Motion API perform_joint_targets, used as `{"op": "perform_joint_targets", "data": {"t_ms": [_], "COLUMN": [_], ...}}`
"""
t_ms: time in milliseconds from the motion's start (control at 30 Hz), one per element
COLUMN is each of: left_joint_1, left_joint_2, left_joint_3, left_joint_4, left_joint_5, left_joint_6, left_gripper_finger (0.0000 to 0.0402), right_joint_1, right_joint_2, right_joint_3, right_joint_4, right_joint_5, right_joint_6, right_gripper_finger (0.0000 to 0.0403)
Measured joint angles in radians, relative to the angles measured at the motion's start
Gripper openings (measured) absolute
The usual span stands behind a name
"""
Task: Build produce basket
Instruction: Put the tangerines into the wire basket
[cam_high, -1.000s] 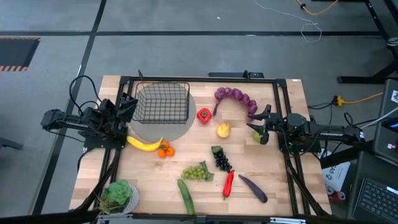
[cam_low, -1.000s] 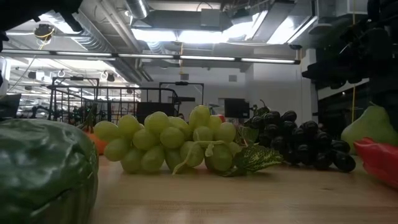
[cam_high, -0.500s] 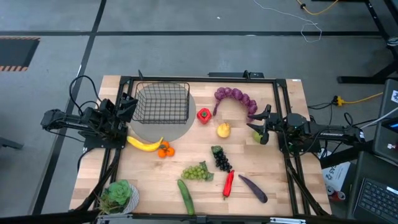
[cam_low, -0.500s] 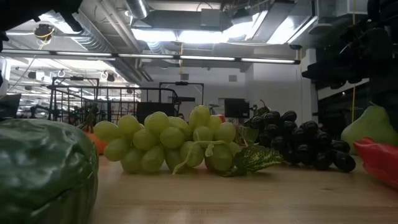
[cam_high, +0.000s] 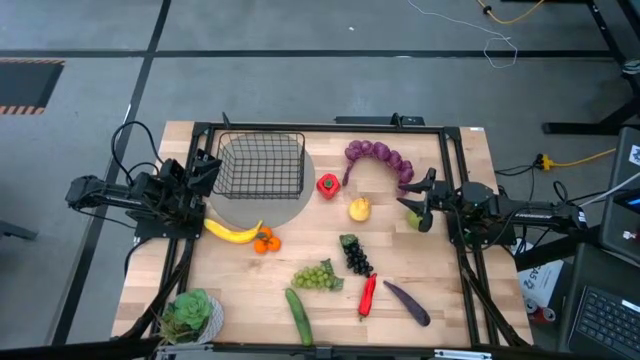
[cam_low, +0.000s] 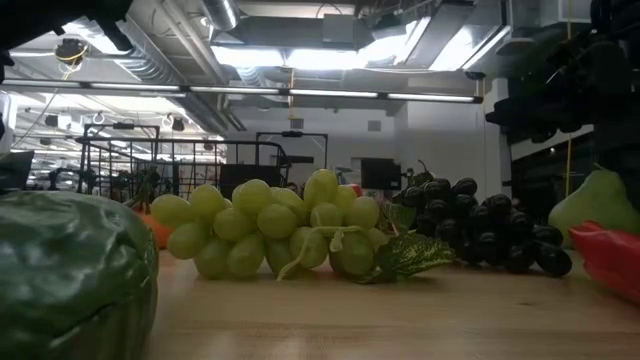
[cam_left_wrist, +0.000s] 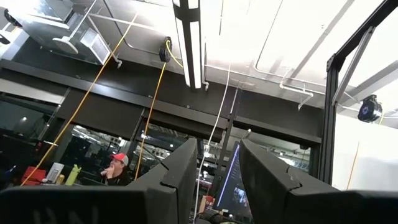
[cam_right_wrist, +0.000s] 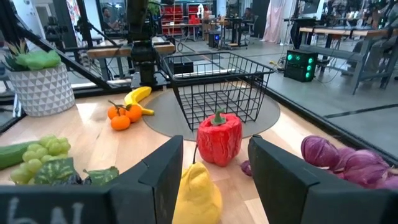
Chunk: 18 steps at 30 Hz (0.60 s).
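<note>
Basket (cam_high: 262, 166) empty on a grey mat (cam_high: 270, 208) at the worktop's far left; produce scattered, none loaded. Right end effector (cam_high: 418, 212) parted, empty, facing yellow pear and pepper (cam_right_wrist: 219, 138); left end effector (cam_high: 205, 172) beside the basket, parted, empty. Best next: descend on the yellow pear, jaws straddling it; lift clear before crossing to the basket.

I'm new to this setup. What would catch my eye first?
The empty black basket on a grey mat at the table's far left, and the bright produce strewn across the wood: red pepper, banana, green grapes. Both arms wait at the table's sides.
</note>
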Motion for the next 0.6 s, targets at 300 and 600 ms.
{"op": "perform_joint_targets", "data": {"t_ms": [300,600], "left_joint_1": [0.000,0.000], "left_joint_2": [0.000,0.000], "left_joint_3": [0.000,0.000], "left_joint_4": [0.000,0.000], "left_joint_5": [0.000,0.000], "left_joint_6": [0.000,0.000], "left_gripper_finger": [0.0115,0.0115], "right_joint_1": [0.000,0.000], "right_joint_2": [0.000,0.000], "right_joint_3": [0.000,0.000], "right_joint_4": [-0.012,-0.008], "right_joint_5": [-0.009,-0.016], "right_joint_6": [0.108,0.109], "right_gripper_finger": [0.0184,0.0184]}}
